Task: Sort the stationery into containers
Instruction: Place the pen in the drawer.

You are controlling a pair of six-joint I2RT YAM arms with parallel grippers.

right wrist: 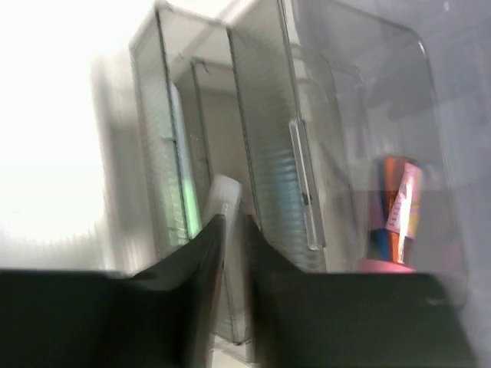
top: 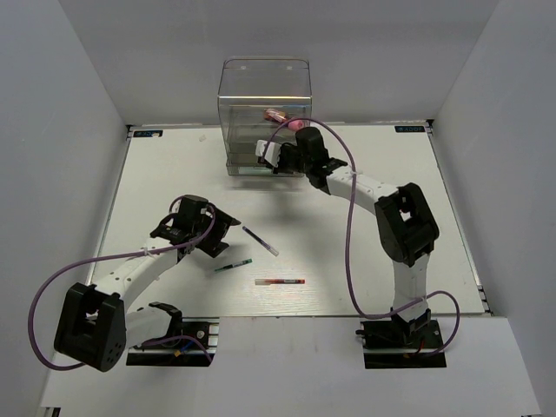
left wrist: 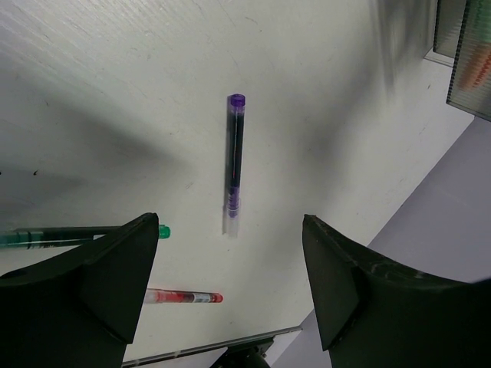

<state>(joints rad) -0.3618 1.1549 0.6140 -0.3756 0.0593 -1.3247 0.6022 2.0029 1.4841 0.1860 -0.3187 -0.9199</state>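
Note:
The clear drawer cabinet [top: 265, 91] stands at the back centre. A red pink-capped tube [top: 280, 115] lies inside it, and orange and pink items [right wrist: 399, 207] show through its wall. My right gripper [top: 271, 156] is at the cabinet's lower front, closing at the open drawer, with the pale capped end of a pen at its fingertips. Three pens lie on the table: a dark and white one [top: 261, 241], a green one [top: 233, 265] and a red one [top: 280, 281]. My left gripper [top: 221, 228] is open and empty above the table. In its wrist view the dark pen [left wrist: 234, 157] lies ahead of the open gripper [left wrist: 229, 230].
The white table [top: 174, 174] is walled in by grey panels on three sides. The green pen [left wrist: 46, 236] and the red pen [left wrist: 184, 297] lie near my left fingers. The cabinet's corner [left wrist: 468, 46] shows at the top right of the left wrist view.

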